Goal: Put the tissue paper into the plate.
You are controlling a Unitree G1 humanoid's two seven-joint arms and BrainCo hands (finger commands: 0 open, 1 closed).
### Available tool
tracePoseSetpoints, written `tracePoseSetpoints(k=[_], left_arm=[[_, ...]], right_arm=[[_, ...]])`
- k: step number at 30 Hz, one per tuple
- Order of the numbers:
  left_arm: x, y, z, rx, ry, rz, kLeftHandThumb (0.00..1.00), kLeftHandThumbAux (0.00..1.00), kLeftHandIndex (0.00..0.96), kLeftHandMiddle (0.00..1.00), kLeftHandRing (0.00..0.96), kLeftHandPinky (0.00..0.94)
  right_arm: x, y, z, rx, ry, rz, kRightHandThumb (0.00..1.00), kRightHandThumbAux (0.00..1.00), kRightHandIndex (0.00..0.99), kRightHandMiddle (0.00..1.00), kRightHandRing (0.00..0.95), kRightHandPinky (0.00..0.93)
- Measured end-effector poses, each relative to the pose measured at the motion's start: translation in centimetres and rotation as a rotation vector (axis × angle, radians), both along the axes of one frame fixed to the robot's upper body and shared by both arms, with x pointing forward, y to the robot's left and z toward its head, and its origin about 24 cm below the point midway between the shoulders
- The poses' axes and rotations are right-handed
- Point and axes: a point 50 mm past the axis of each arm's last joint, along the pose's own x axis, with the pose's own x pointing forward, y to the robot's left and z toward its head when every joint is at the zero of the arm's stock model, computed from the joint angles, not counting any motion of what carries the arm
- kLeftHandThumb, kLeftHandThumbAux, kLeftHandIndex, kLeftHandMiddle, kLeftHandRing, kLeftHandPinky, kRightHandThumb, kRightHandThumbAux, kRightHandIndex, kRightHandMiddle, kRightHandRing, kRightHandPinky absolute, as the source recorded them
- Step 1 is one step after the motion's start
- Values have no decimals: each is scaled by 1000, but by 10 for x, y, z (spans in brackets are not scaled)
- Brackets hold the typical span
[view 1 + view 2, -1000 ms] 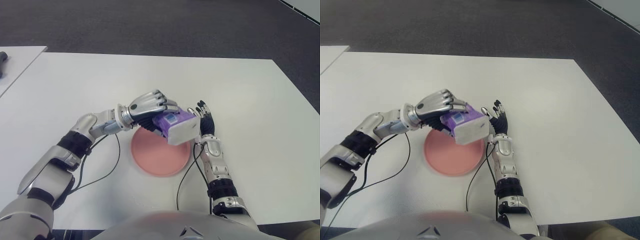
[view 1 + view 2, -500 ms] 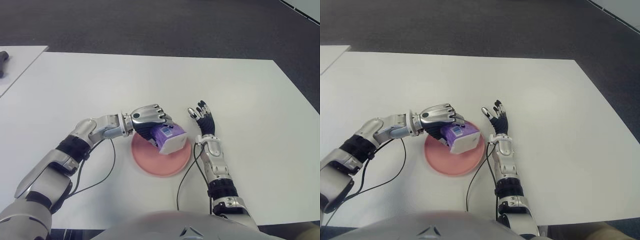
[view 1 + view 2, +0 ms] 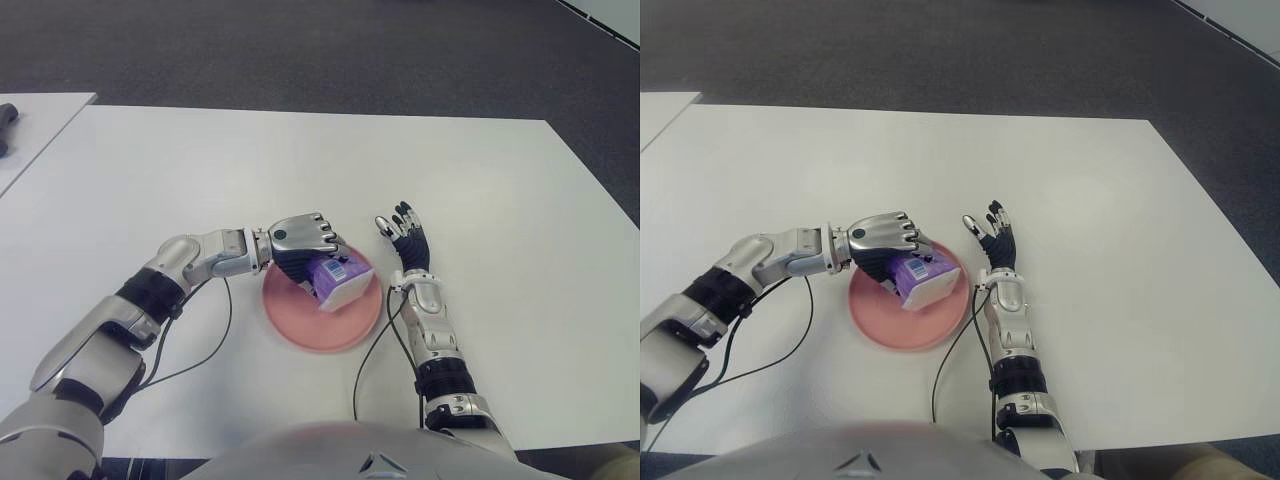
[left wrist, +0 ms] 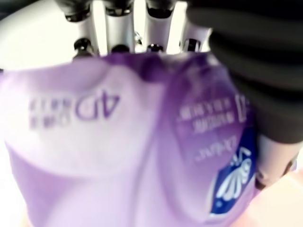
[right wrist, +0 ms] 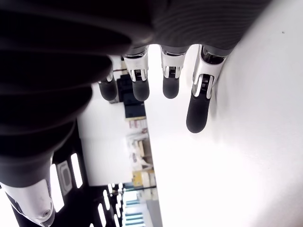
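A purple and white tissue pack (image 3: pixel 337 280) sits low over the pink round plate (image 3: pixel 312 333) near the table's middle, its lower end on or just above the plate. My left hand (image 3: pixel 303 243) is curled over the pack from the left and grips it; the left wrist view is filled by the pack (image 4: pixel 128 156) with fingers (image 4: pixel 118 28) wrapped behind it. My right hand (image 3: pixel 404 238) shows just right of the plate, fingers spread and holding nothing, and the right wrist view shows its straight fingers (image 5: pixel 198 101) over the white table.
The white table (image 3: pixel 480 190) stretches wide on all sides of the plate. Black cables (image 3: pixel 375 350) run from both wrists back toward my body. A second white table edge with a dark object (image 3: pixel 6 125) shows at the far left. Dark carpet lies beyond.
My left hand has lowered the tissue pack from above the plate's right rim down onto the plate and drawn slightly left. The right hand has stayed put.
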Motion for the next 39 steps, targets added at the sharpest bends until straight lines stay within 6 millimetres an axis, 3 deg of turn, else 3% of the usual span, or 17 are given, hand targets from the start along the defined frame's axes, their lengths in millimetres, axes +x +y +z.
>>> tracePoseSetpoints(k=[6, 11, 17, 19, 22, 23, 25, 26, 27, 29, 32, 39], left_arm=[[2, 2, 3, 47, -11, -11, 854, 668, 400, 524, 807, 702], [4, 3, 3, 69, -18, -12, 854, 667, 404, 522, 782, 549], [4, 3, 3, 75, -19, -13, 854, 667, 404, 522, 783, 695], [3, 3, 3, 72, -20, -13, 848, 667, 410, 551, 764, 691], [3, 4, 1, 32, -10, -6, 741, 691, 421, 634, 677, 623], [2, 4, -1, 19, -4, -5, 569, 599, 402, 553, 568, 527], [1, 4, -3, 3, 18, -15, 400, 485, 337, 373, 351, 325], [2, 4, -4, -1, 28, -17, 334, 413, 288, 272, 224, 208], [2, 5, -3, -3, 36, -25, 311, 386, 270, 236, 179, 166], [4, 6, -2, 10, 47, -40, 255, 285, 127, 96, 73, 68], [6, 7, -1, 46, 59, -69, 253, 173, 41, 31, 23, 22], [5, 4, 0, 73, 42, -91, 242, 115, 3, 2, 1, 1]], right_arm=[[0, 1, 0, -1, 0, 3, 204, 660, 0, 0, 0, 9], [0, 1, 0, -1, 1, 1, 204, 660, 0, 0, 0, 9], [0, 1, 0, -2, 1, 0, 204, 660, 0, 0, 0, 9], [0, 1, 0, -2, 0, 0, 204, 660, 0, 0, 0, 9], [0, 1, 0, -2, 0, 0, 204, 660, 0, 0, 0, 9], [0, 1, 0, -2, 0, 0, 204, 660, 0, 0, 0, 9], [0, 1, 0, -3, 0, -2, 204, 660, 0, 0, 0, 9], [-1, 1, 0, -3, 0, -3, 204, 660, 0, 0, 0, 9], [-1, 1, 0, -3, 1, -4, 204, 660, 0, 0, 0, 9], [-1, 1, 0, -3, 1, -6, 204, 660, 0, 0, 0, 9], [0, 1, 0, -3, 1, -8, 204, 660, 0, 0, 0, 9], [0, 1, 0, -3, -1, -6, 204, 660, 0, 0, 0, 9]])
